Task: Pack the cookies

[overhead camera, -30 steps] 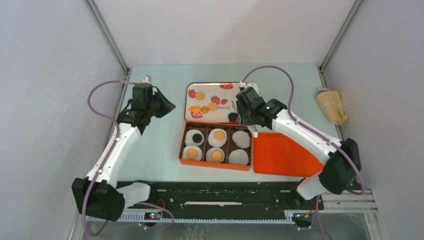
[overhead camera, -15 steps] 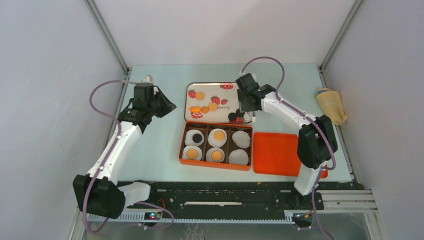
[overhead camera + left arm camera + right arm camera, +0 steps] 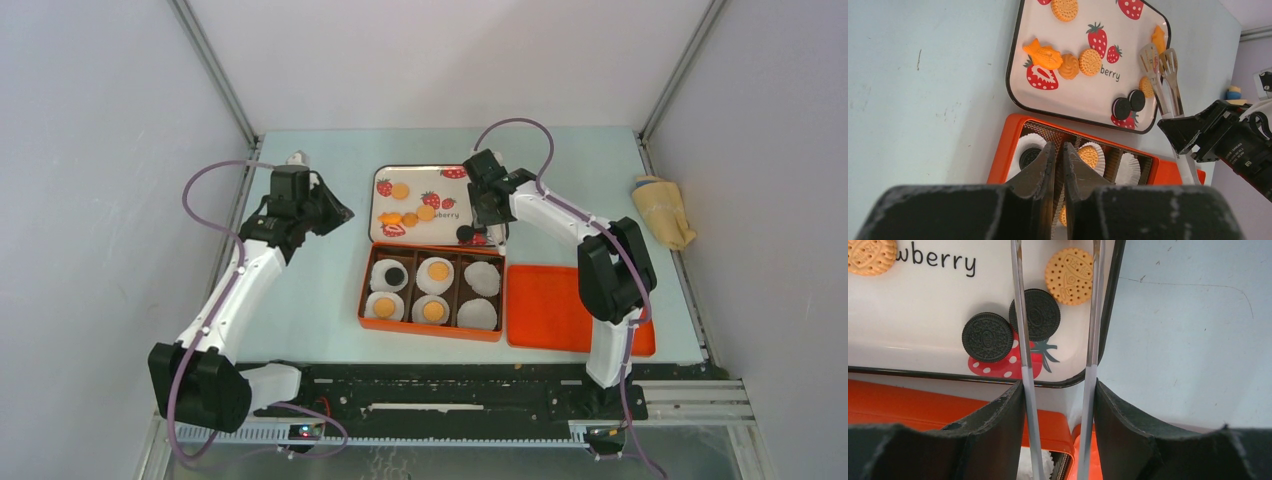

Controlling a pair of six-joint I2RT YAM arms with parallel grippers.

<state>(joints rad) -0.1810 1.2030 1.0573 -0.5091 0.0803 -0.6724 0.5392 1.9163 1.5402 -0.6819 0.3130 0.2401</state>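
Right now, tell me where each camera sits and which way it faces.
Top: above and behind the robot, looking down on the table; left arm and right arm show.
Left wrist: on the left arm, facing the tray and box; left gripper at the bottom.
Right wrist: looks down at the tray's corner; right gripper clamps tongs.
Shared: both wrist views show two black cookies.

Even, diffuse white light falls from above, bright without harsh glare, leaving only faint soft shadows on the table [image 3: 340, 150] under the arms. In the wrist views the left end effector [image 3: 1058, 146] and right end effector [image 3: 1058, 385] loom dark and blurred, while the tray [image 3: 1073, 95] beyond is sharp and the metal tongs [image 3: 1020, 315] show thin pale highlights.
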